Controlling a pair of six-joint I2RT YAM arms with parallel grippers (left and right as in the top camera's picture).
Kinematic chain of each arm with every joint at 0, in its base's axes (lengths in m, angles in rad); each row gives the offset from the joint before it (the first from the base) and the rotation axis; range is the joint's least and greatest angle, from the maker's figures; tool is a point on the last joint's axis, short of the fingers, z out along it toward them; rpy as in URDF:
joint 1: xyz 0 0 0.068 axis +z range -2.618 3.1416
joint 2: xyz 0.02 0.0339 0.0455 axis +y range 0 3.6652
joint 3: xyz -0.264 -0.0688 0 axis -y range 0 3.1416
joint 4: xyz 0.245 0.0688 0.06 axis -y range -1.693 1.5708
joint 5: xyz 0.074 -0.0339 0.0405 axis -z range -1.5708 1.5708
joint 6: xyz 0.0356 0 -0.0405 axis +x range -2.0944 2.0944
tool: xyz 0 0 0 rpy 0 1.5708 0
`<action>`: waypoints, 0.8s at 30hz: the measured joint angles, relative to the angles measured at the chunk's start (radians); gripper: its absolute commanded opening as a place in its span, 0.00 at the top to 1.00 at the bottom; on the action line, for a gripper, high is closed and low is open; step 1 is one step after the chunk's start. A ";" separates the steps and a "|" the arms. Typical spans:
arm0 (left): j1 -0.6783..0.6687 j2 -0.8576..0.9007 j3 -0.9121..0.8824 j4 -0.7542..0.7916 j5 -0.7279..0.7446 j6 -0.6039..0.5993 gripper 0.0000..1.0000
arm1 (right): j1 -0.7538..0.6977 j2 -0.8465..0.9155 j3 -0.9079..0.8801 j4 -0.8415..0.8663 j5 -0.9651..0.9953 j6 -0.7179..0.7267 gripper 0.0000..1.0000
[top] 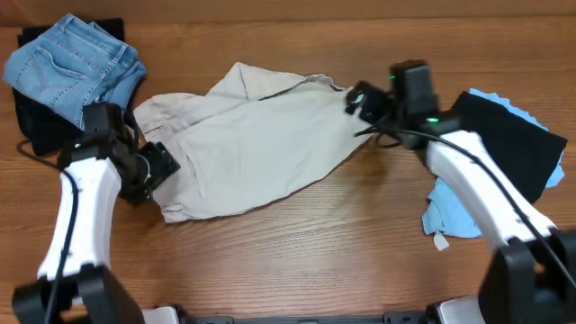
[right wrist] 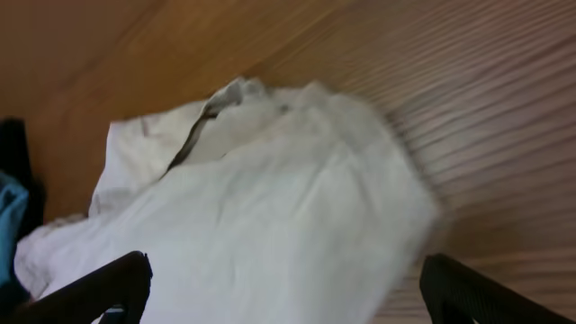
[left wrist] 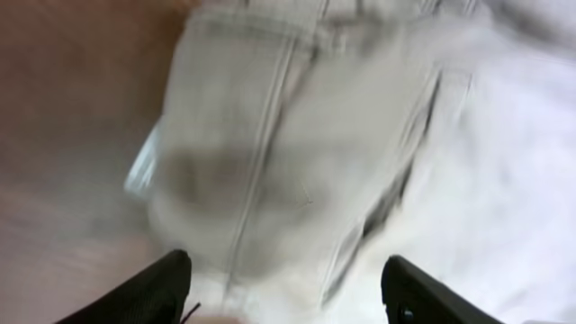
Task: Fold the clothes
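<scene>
Beige trousers (top: 261, 144) lie crumpled at frame centre; left gripper (top: 155, 169) at their lower-left edge, jaws apart, grasping nothing; right gripper (top: 356, 99) at their upper-right edge, jaws apart, grasping nothing.

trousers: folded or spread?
Roughly folded: trousers lie doubled over in one compact patch, edges uneven, a flap sticking out at the far side.

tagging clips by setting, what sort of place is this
Probably a robot lab bench, not a home: a wooden table, a left arm and right arm over it, and staged garments, beige trousers and jeans.
</scene>
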State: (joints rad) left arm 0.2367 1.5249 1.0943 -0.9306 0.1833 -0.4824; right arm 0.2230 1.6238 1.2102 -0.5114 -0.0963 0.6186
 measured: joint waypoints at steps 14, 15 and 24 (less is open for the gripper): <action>-0.093 -0.051 -0.144 -0.081 0.016 0.001 0.30 | -0.103 -0.044 0.002 -0.206 -0.019 -0.017 0.00; -0.100 -0.051 -0.167 -0.059 0.015 -0.011 0.31 | -0.103 -0.044 0.002 -0.217 -0.019 -0.019 0.00; -0.078 -0.058 -0.237 0.002 -0.127 -0.096 0.40 | -0.103 -0.044 -0.005 -0.267 0.026 -0.111 0.00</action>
State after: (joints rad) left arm 0.1589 1.4673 0.8574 -0.9291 0.0563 -0.5781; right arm 0.1196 1.5795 1.2049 -0.7788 -0.0708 0.5076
